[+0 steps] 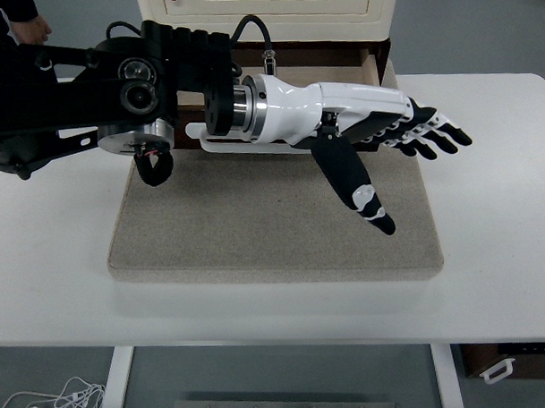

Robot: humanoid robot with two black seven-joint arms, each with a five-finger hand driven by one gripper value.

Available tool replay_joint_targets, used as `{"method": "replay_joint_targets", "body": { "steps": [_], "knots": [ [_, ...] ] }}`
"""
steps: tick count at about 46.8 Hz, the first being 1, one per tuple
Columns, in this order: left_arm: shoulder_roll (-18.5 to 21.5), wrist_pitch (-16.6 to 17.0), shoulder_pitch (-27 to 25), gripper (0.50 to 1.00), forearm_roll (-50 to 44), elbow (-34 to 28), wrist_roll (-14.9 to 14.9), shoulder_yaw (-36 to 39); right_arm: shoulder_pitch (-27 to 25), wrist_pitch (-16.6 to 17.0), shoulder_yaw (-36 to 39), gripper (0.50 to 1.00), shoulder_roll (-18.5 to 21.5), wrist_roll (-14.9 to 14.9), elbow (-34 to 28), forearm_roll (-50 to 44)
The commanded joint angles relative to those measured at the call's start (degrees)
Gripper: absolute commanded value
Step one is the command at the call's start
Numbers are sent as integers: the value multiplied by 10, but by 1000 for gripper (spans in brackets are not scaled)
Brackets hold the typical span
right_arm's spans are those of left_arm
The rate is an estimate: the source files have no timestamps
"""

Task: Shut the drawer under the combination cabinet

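The cream combination cabinet (257, 8) stands at the back of the table on a beige mat (273, 222). Its drawer (373, 68), with brown walls, is pulled out toward me below the cabinet. The drawer's white handle (198, 133) shows at the front, mostly hidden behind my arm. My left hand (391, 133), white with black fingers, reaches across just in front of the drawer front. Its fingers are stretched out to the right and the thumb points down over the mat. It holds nothing. Whether it touches the drawer front I cannot tell.
A person's hand (32, 30) shows at the top left, behind my left arm. The white table (496, 205) extends to the right of the mat. Under the table are cables (47, 404) at the left and a box (511, 361) at the right.
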Motion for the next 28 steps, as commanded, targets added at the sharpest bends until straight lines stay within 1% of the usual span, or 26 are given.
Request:
{"method": "replay_joint_targets", "body": {
  "steps": [1,5,9,12,17,20,25,28],
  "knots": [
    [-1,-19,2,1000,3,0,20,8,0,0,0,952,0,0,0,-1],
    [-1,-39,2,1000,4,0,49,13,0,0,0,952,0,0,0,-1],
    [-10,-51,4,1000,6,0,66,17,0,0,0,952,0,0,0,0],
    [-21,-51,5,1000,7,0,72,25,0,0,0,952,0,0,0,0],
    [-22,-51,5,1000,7,0,84,38,0,0,0,952,0,0,0,0],
    [-22,-51,5,1000,7,2,99,43,0,0,0,952,0,0,0,0],
    [-19,-51,5,1000,8,4,135,51,0,0,0,952,0,0,0,-1],
    [-17,-51,5,1000,8,4,148,52,0,0,0,952,0,0,0,0]
  ]
}}
